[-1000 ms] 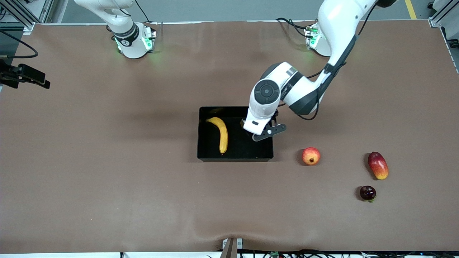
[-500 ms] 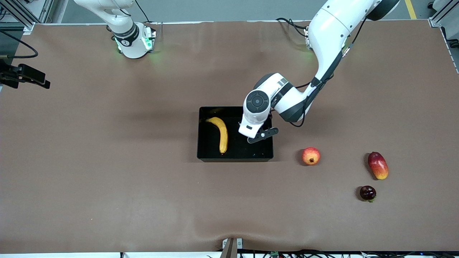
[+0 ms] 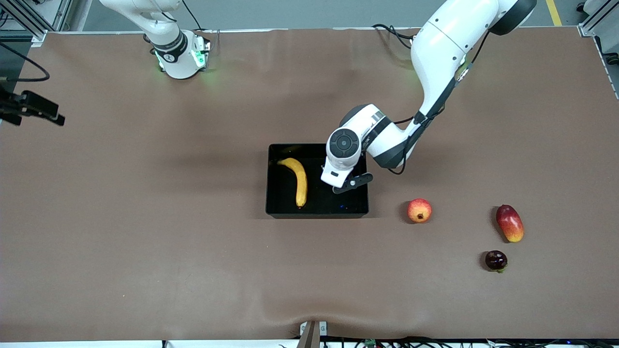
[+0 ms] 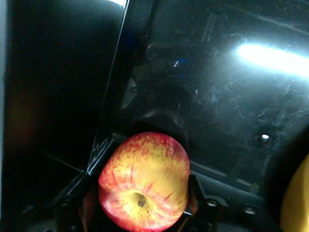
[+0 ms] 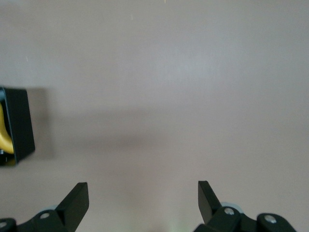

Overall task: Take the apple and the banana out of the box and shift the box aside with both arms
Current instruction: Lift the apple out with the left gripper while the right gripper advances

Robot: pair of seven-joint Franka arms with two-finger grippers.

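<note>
In the front view the left gripper [image 3: 344, 186] and the apple [image 4: 144, 181] lie hidden under the left arm's wrist, lower centre; the wrist view's bottom edge cuts off the apple.

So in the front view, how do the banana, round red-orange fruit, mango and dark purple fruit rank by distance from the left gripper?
1. Banana, in the box under the left gripper.
2. Round red-orange fruit, beside the box.
3. Mango and dark purple fruit, farther out to the right: too close to call.
</note>
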